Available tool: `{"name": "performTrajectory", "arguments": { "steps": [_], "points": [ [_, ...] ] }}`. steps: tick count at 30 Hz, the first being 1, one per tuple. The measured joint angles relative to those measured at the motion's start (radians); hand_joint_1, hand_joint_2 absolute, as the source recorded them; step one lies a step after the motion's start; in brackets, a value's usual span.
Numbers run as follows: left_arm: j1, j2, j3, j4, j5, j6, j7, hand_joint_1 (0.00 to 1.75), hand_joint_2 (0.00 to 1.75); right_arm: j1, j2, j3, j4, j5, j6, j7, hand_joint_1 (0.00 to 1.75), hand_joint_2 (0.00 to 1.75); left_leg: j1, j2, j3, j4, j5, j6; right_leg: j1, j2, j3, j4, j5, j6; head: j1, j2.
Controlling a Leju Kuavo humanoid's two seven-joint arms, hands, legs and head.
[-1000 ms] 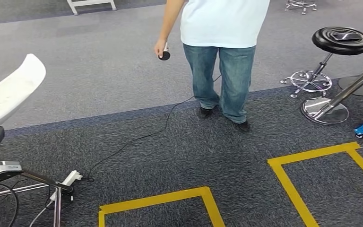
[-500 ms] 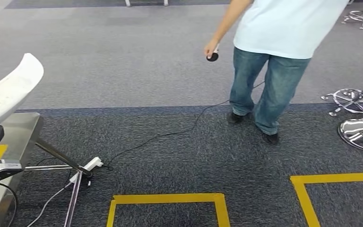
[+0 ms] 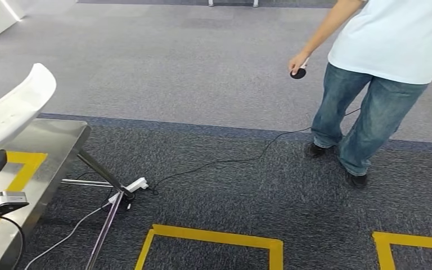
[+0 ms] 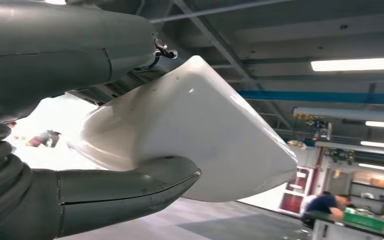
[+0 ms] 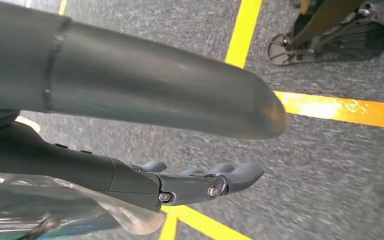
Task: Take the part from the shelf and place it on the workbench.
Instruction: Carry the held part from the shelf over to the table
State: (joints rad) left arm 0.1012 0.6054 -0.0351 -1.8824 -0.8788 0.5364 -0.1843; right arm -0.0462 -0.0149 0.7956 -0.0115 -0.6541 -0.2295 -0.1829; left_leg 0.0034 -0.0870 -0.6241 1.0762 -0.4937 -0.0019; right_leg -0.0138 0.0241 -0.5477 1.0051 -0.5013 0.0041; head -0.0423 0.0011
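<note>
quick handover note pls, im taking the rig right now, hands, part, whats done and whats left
Left hand: grips the white part, held up at the robot's left side.
Right hand: holds nothing, fingers apart, hanging over the carpet.
Done: the part is in hand.
Left: set it on the steel workbench, low and left in the head view.
Mind the person and the floor cable ahead.

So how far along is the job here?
Pickup looks done: the left hand grips the white part, carried at the head view's left edge. In hand: the carry, with a steel surface, possibly the workbench, just ahead. Left: setting the part down there. The right hand hangs empty over the floor.
</note>
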Motion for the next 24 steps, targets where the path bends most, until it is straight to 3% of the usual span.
{"name": "performTrajectory", "arguments": {
  "steps": [2,3,4,5,7,8,10,11,13,15,17,19,20,21,22,24],
  "points": [
    [0.001,0.003,0.000,0.000,0.000,0.002,0.000,1.75,1.75,0.002,0.000,0.000,0.001,0.000,-0.001,0.000,0.00,0.00,0.003,0.058,-0.053,0.121,-0.059,-0.010,0.002,-0.025,0.003,-0.002,-0.002,-0.007,-0.004,0.000],
    [0.002,0.002,0.000,0.001,0.000,0.003,0.000,1.75,1.75,0.003,0.000,0.000,0.002,0.000,-0.001,0.000,0.00,0.00,0.006,0.071,-0.082,0.182,-0.082,-0.015,0.003,-0.039,0.004,-0.002,-0.004,-0.009,-0.004,0.000],
    [0.005,0.002,0.000,0.001,0.000,0.003,0.000,1.75,1.75,0.004,0.000,0.000,0.002,0.000,-0.002,0.000,0.00,0.00,0.008,0.077,-0.097,0.216,-0.087,-0.018,0.004,-0.053,0.006,-0.002,-0.006,-0.009,-0.004,0.000],
    [0.007,0.002,0.000,0.001,0.000,0.003,0.000,1.75,1.75,0.005,0.000,0.000,0.002,0.000,-0.002,0.000,0.00,0.00,0.009,0.079,-0.097,0.215,-0.074,-0.020,0.004,-0.067,0.008,-0.001,-0.009,-0.009,-0.004,0.000],
    [0.008,0.002,0.000,0.001,0.000,0.003,0.000,1.75,1.75,0.005,0.001,0.000,0.002,0.000,-0.002,0.000,0.00,0.00,0.009,0.098,-0.042,0.106,-0.007,-0.019,0.005,-0.093,0.017,-0.001,-0.017,-0.005,-0.004,0.000],
    [0.007,0.003,0.000,0.001,0.000,0.003,0.000,1.75,1.75,0.004,0.001,0.000,0.002,0.000,-0.002,0.000,0.00,0.00,0.004,0.126,-0.009,0.040,0.016,-0.016,0.007,-0.105,0.022,-0.001,-0.021,-0.002,-0.004,0.000],
    [0.007,0.003,0.001,0.001,0.000,0.004,0.000,1.75,1.75,0.002,0.001,0.000,0.003,0.000,-0.003,-0.001,0.00,0.00,-0.007,0.167,0.028,-0.039,0.033,-0.004,0.014,-0.127,0.029,-0.001,-0.029,0.008,-0.004,0.000],
    [0.008,0.003,0.001,0.001,0.000,0.004,0.000,1.75,1.75,0.001,0.001,0.000,0.003,0.000,-0.004,-0.001,0.00,0.00,-0.011,0.171,0.028,-0.045,0.027,0.002,0.017,-0.138,0.032,-0.002,-0.032,0.013,-0.004,0.000],
    [0.011,0.004,0.004,0.001,0.002,0.005,0.000,1.75,1.75,-0.003,0.001,0.000,0.003,-0.001,-0.005,-0.002,0.00,0.00,-0.009,0.146,0.027,-0.051,0.029,0.014,0.017,-0.151,0.037,-0.003,-0.040,0.023,-0.004,0.000],
    [0.012,0.006,0.008,0.001,0.005,0.007,0.000,1.75,1.75,-0.004,0.001,0.000,0.003,-0.001,-0.005,-0.003,0.00,0.00,-0.003,0.121,0.030,-0.056,0.032,0.026,0.013,-0.102,0.020,0.042,-0.072,0.032,-0.001,0.000],
    [0.010,0.008,0.010,0.001,0.007,0.008,0.000,1.75,1.75,-0.003,0.002,0.001,0.003,-0.002,-0.005,-0.005,0.00,0.00,-0.001,0.096,0.031,-0.058,0.034,0.035,0.010,-0.041,-0.044,0.167,-0.131,0.034,0.003,0.000],
    [0.011,0.007,0.010,0.001,0.008,0.007,-0.001,1.75,1.75,0.001,0.002,0.002,0.004,-0.004,-0.005,-0.005,0.00,0.00,-0.001,0.068,0.032,-0.057,0.033,0.038,0.010,-0.027,-0.114,0.285,-0.163,0.033,0.003,0.000],
    [0.011,0.007,0.010,0.001,0.008,0.007,-0.001,1.75,1.75,0.003,0.002,0.002,0.004,-0.005,-0.005,-0.004,0.00,0.00,-0.001,0.053,0.033,-0.057,0.033,0.038,0.011,-0.025,-0.129,0.298,-0.150,0.032,0.003,0.000],
    [0.011,0.007,0.010,0.001,0.008,0.007,-0.001,1.75,1.75,0.005,0.002,0.002,0.005,-0.006,-0.005,-0.004,0.00,0.00,-0.001,0.037,0.034,-0.057,0.032,0.038,0.011,-0.022,-0.125,0.268,-0.118,0.030,0.003,0.000],
    [0.011,0.007,0.010,0.001,0.008,0.006,-0.001,1.75,1.75,0.005,0.002,0.003,0.005,-0.006,-0.005,-0.004,0.00,0.00,-0.001,0.022,0.036,-0.057,0.032,0.037,0.010,-0.013,-0.104,0.207,-0.074,0.027,0.003,0.000],
    [0.011,0.007,0.010,0.001,0.008,0.006,-0.001,1.75,1.75,0.006,0.001,0.003,0.006,-0.008,-0.006,-0.004,0.00,0.00,0.000,-0.005,0.035,-0.053,0.029,0.031,0.004,0.041,-0.048,0.072,-0.011,0.022,0.002,0.000]
  ]
}}
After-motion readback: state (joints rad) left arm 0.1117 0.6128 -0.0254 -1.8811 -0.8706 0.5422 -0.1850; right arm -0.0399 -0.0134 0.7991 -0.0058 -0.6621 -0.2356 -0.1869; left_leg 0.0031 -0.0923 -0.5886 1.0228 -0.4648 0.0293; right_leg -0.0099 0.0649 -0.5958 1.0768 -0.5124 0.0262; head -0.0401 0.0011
